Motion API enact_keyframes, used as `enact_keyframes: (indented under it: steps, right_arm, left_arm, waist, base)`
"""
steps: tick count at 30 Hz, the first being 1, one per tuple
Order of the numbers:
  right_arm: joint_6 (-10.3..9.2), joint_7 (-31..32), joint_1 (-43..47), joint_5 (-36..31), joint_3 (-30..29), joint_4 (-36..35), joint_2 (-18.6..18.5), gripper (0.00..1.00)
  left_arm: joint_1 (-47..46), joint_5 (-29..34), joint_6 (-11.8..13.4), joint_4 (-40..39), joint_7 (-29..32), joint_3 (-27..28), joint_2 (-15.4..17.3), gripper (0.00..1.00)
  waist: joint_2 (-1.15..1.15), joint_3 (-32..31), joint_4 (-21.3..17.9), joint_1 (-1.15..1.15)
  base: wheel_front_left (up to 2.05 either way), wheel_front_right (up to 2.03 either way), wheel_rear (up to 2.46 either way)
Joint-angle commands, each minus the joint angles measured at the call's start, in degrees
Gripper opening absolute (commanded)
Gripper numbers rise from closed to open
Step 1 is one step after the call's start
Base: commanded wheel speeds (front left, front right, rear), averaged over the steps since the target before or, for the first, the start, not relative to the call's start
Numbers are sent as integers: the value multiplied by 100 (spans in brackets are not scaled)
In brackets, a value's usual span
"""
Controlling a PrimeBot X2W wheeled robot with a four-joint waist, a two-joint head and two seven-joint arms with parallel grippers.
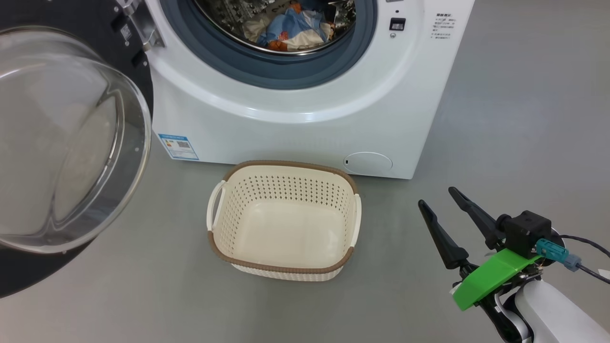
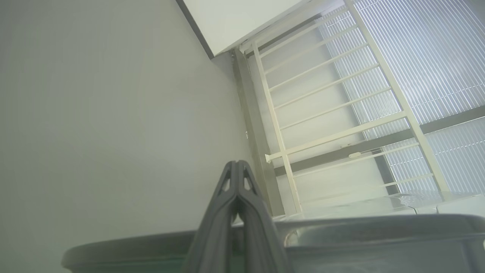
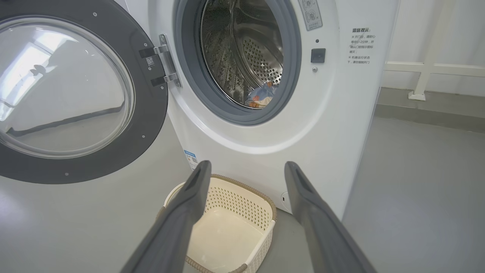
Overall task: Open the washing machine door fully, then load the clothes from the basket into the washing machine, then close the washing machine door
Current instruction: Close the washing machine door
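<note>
The washing machine (image 1: 305,128) (image 3: 326,121) stands with its door (image 1: 71,143) (image 3: 72,94) swung wide open to the left. Blue bear-print and cream clothes (image 1: 298,28) (image 3: 261,98) lie inside the steel drum. The cream basket (image 1: 286,219) (image 3: 231,231) sits on the floor in front of the machine, with nothing in it. My right gripper (image 1: 436,197) (image 3: 246,168) hovers open to the right of the basket, holding nothing. My left gripper (image 2: 237,163) is shut, fingers pressed together, pointing toward a pale wall and a white railing.
Grey floor (image 1: 524,119) stretches to the right of the machine. A white railing (image 2: 333,113) and ribbed window panels show in the left wrist view, with the edge of the machine's open door below. A white post base (image 3: 416,94) stands against the wall behind the machine.
</note>
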Motion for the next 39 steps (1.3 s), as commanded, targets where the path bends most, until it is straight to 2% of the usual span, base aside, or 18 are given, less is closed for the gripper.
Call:
enact_keyframes:
  steps: [1, 16, 22, 39]
  right_arm:
    - [25, -46, -47, -3, 35, -97, -28, 100]
    - [25, -46, 113, 82, 56, -68, 65, 100]
    - [25, -46, 215, 135, 37, -56, 129, 100]
    - [25, -46, 448, 224, 23, -78, 273, 100]
  left_arm:
    - [-73, -57, -22, -71, 211, -21, 334, 0]
    - [298, -122, -22, -449, 1764, -466, 185, 0]
    - [567, -216, -22, -1016, 2542, -748, 10, 0]
    - [1375, -847, -22, -2629, 4077, -1028, -425, 0]
  waist:
    - [0, -28, 12, 0]
    - [0, -414, 170, 0]
    - [0, -583, 271, 0]
    - [0, -859, 304, 0]
  base:
    - [0, 0, 0]
    - [0, 0, 0]
    - [0, 0, 0]
    - [0, 0, 0]
